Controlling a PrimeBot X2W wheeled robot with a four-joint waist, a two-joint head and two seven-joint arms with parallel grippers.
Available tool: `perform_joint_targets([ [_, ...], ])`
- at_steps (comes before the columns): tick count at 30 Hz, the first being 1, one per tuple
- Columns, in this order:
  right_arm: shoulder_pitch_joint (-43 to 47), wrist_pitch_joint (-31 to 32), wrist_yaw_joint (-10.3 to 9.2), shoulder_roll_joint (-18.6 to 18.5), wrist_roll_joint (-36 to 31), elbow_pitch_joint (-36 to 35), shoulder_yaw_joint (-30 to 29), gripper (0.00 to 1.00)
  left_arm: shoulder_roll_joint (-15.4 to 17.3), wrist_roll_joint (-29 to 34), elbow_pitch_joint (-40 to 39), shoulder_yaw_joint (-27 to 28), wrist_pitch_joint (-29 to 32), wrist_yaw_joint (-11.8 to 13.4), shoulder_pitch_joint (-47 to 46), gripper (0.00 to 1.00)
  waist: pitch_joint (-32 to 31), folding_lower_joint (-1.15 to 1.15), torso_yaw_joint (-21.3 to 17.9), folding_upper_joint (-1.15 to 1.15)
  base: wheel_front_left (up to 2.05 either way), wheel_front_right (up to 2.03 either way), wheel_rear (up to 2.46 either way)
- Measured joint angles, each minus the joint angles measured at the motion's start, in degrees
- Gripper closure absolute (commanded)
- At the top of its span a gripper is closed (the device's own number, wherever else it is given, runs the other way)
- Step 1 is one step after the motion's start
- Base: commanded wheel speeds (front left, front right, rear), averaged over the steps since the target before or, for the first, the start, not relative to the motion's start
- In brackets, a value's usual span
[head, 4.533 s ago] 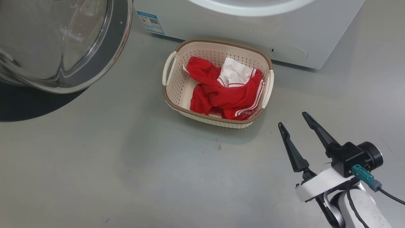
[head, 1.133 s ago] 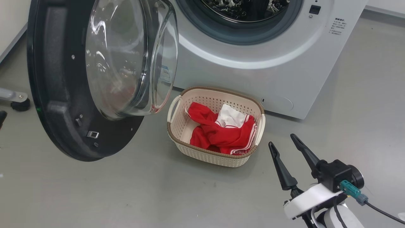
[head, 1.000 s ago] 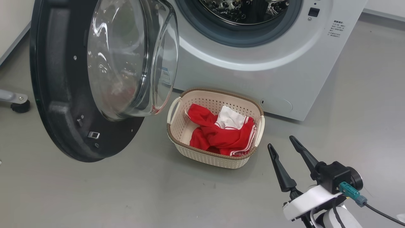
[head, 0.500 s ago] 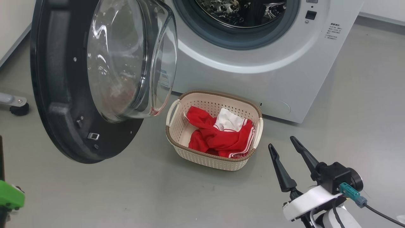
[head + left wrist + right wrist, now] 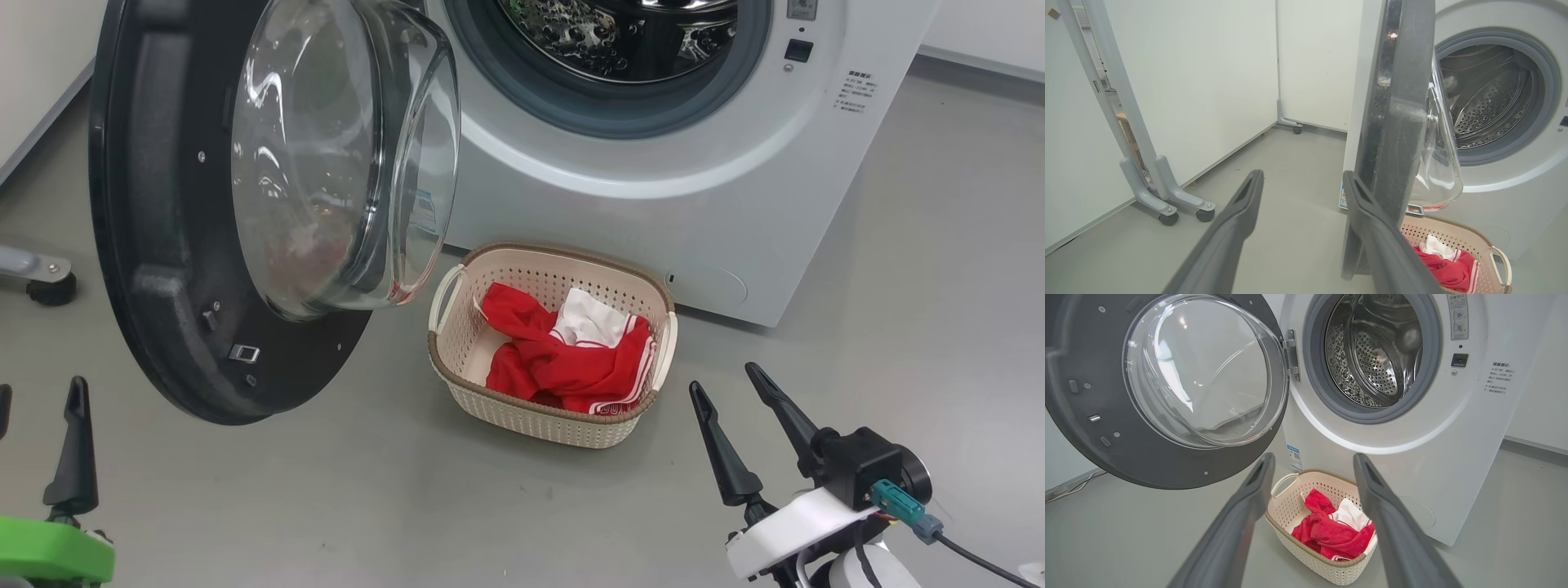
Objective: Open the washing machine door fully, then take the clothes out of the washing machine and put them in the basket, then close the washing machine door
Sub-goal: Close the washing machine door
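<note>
**Left pincer** (image 5: 1302, 179): fingers apart, holding nothing. In the head view it sits at the lower left, below and left of the washing machine door (image 5: 147, 204) and apart from it. In the left wrist view the door is seen edge-on. One finger overlaps its lower edge, with the pincer on the outer-face side. Contact cannot be confirmed.

**Door:** swung wide open on its hinge, with the glass bowl (image 5: 343, 155) bulging toward the washing machine (image 5: 653, 212).

**Drum** (image 5: 629, 33): no garment is seen in the visible part.

**Basket** (image 5: 539, 416): on the floor just in front of the machine, below the opening. The clothes (image 5: 571, 359) lie inside it, red with a white part on top.

**Right pincer** (image 5: 723, 379): fingers apart and empty, on the right side of the basket and clear of it.

**Assessment:** unloading appears complete, so the step in hand is judged to be closing the door.

**Recommendations:**
- Lay a finger flat on the outer black rim, near the free edge and far from the hinge, for leverage.
- Follow the door's arc rather than pushing straight.
- Keep off the glass.
- Check that the lower rim clears the basket's handle nearest the door as it swings.
- Press until the catch (image 5: 243, 353) seats.
- Keep the right pincer out of the door's swing.
</note>
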Motion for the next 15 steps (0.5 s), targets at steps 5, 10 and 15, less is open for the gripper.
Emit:
perform_joint_targets([
  [5,0.08,-0.01,0.0,0.08,0.01,0.01,-0.01,0.0,-0.35,0.18,1.31,0.35,-2.03,0.0,0.73,0.0,-0.36,0.0,-0.08,0.0,0.0,0.0,0.0],
  [10,0.14,-0.08,0.0,0.18,0.01,0.05,0.1,0.0,-0.74,0.24,1.9,0.56,-3.48,0.0,1.22,0.0,-0.65,0.0,-0.19,0.0,0.0,0.0,0.0],
  [15,0.15,-0.09,0.0,0.25,0.01,0.05,0.19,0.0,-0.99,0.26,2.04,0.49,-4.0,0.0,1.75,0.0,-0.71,0.0,-0.31,0.0,0.0,0.0,0.0],
])
